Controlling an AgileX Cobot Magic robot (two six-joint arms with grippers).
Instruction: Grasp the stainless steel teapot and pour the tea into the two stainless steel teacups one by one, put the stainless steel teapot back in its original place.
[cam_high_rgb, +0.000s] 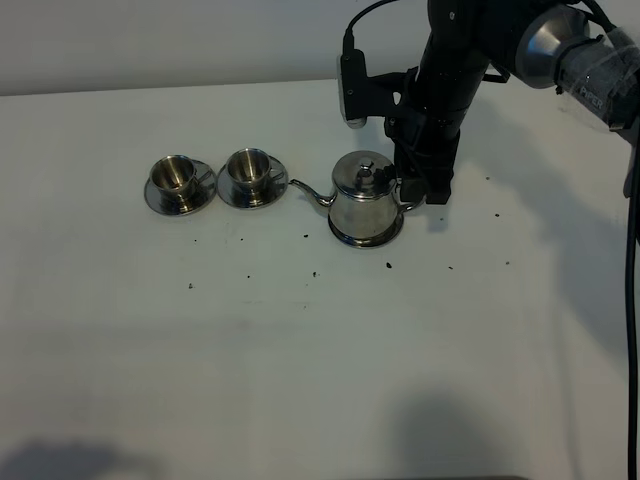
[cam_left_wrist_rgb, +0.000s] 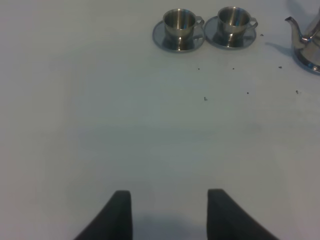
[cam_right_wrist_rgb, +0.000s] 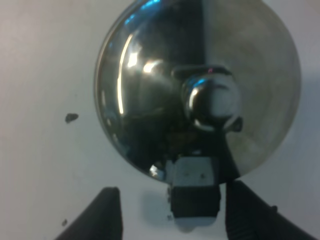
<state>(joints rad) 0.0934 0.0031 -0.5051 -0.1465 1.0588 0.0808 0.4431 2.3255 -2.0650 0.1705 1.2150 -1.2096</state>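
As the right pincer (cam_right_wrist_rgb: 174, 212) hangs open astride the stainless steel teapot's (cam_right_wrist_rgb: 150, 85) handle (cam_right_wrist_rgb: 194, 197), an off-centre squeeze could slip, swinging the spout (cam_high_rgb: 310, 190) into the nearest teacup (cam_high_rgb: 250, 172).

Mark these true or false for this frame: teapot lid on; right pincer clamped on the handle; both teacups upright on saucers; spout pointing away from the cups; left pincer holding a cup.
1. The teapot stands on the table with its lid on. True.
2. The right pincer is clamped shut on the teapot's handle. False: its jaws are open, one finger on each side of the handle with gaps showing.
3. Both teacups stand upright on saucers. True.
4. The spout points away from the cups. False: it points toward the nearer cup.
5. The left pincer holds a cup. False: it is open and empty, apart from the cups.
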